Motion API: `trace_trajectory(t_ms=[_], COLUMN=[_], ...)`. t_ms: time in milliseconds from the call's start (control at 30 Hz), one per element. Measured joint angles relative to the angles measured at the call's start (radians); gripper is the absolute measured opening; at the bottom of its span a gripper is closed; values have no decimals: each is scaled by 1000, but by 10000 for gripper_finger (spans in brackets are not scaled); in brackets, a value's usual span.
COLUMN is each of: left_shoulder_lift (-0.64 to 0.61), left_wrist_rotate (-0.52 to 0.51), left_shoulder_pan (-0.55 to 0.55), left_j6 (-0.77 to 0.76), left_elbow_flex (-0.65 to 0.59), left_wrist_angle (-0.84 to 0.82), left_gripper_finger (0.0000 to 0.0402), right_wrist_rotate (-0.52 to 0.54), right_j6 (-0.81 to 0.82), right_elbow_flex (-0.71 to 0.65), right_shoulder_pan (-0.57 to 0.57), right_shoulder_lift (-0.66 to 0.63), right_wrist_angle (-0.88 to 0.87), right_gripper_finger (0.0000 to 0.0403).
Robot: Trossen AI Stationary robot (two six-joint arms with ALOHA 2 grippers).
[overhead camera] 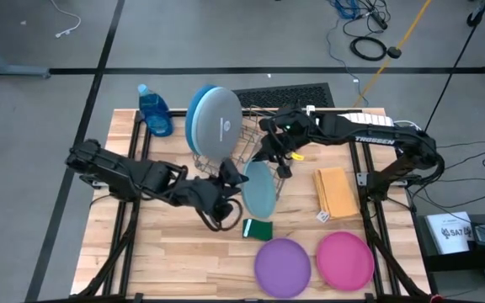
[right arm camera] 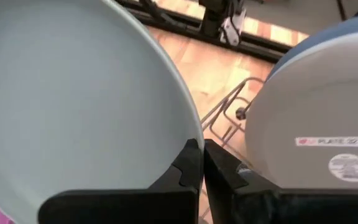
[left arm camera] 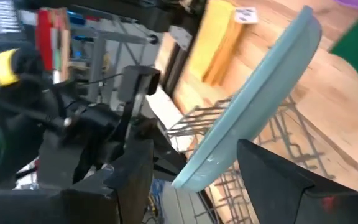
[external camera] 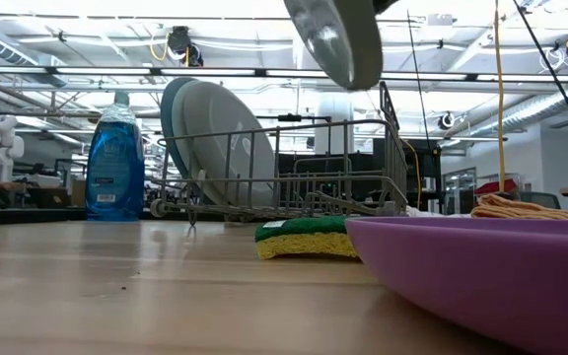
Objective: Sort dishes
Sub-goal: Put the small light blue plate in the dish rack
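Note:
My right gripper (right arm camera: 202, 149) is shut on a teal plate (overhead camera: 258, 187), which is up in the air just in front of the grey wire rack (overhead camera: 297, 105). My left gripper (overhead camera: 230, 178) is open at the plate's left rim. Its fingers stand on either side of the plate's edge (left arm camera: 204, 168) without touching it. A deep-blue and a pale-blue large plate (overhead camera: 213, 122) stand on edge in the rack's left end. A purple plate (overhead camera: 282, 265) and a pink plate (overhead camera: 344, 259) lie flat near the table's front edge. My right gripper pinches the teal plate's rim (right arm camera: 190, 130) between its two fingers, on the plate's far side. The fingers slant down from the table's far right. The plate is lifted clear and tilted, high above the table top (external camera: 338, 39).
A blue soap bottle (overhead camera: 154, 109) stands at the far left beside the rack. A green sponge (overhead camera: 258, 229) lies on the table below the held plate. A folded yellow cloth (overhead camera: 337, 192) lies to the right. Bare wood shows at the near left.

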Motion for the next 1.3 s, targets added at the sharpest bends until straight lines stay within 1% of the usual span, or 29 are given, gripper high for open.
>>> trace_trajectory(t_ms=[167,233,333,500,567,800,867,933,1033,1167,1300], left_shoulder_lift=[40,56,80,104,110,108,108,108,108,108,108], left_wrist_rotate=[25,40,43,42,12,-42,-58,-85,-116,-117,-119], left_shoulder_pan=[1,1,0,-1,2,-1,0,-4,-9,-8,-8], left_j6=[17,17,18,27,26,26,21,17,20,24,20], left_elbow_flex=[16,17,17,15,15,13,13,13,13,12,11], left_wrist_angle=[-22,-37,-70,-68,-60,-53,-50,-29,-13,-33,-29], left_gripper_finger=[232,232,232,232,232,228,212,184,123,34,31], right_wrist_rotate=[-11,-31,-61,-82,-95,-141,-142,-143,-143,-142,-141], right_j6=[22,28,38,65,101,125,128,131,128,128,115], right_elbow_flex=[0,0,0,0,1,2,2,2,2,1,2], right_shoulder_pan=[-2,-2,-1,4,11,13,15,16,14,13,18], right_shoulder_lift=[15,15,15,15,14,12,12,12,12,12,11], right_wrist_angle=[-5,-5,-5,2,43,88,85,79,75,72,70], right_gripper_finger=[0,0,0,0,0,0,0,0,0,2,12])
